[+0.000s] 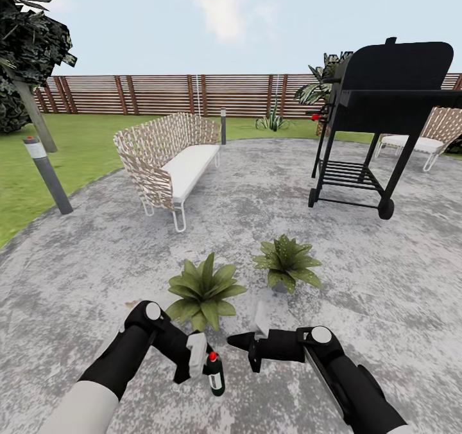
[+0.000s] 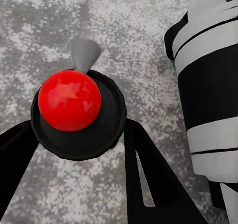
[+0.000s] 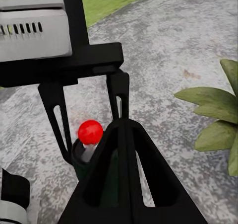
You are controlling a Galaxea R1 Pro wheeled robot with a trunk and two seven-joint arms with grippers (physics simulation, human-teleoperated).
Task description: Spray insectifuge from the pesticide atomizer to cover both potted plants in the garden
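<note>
The pesticide atomizer [image 1: 215, 375], a slim dark-green bottle with a red tip, stands upright between the fingers of my left gripper [image 1: 209, 368], which is shut on it just above the paving. Its red top [image 2: 69, 100] sits between the two black fingers [image 2: 148, 169]; the right wrist view shows the same grip on the atomizer [image 3: 89, 134]. My right gripper [image 1: 232, 340] is shut on nothing and points toward the bottle from close by. Two potted plants stand just beyond the grippers, the nearer plant [image 1: 203, 291] and the farther plant [image 1: 287, 262].
A wicker sofa [image 1: 170, 164] stands at the left beyond the plants. The black grill [image 1: 385, 100] is at the right, with a second wicker seat [image 1: 417, 135] behind it. Grey bollard lamps [image 1: 48, 174] edge the lawn. A wooden fence [image 1: 160, 94] closes the back.
</note>
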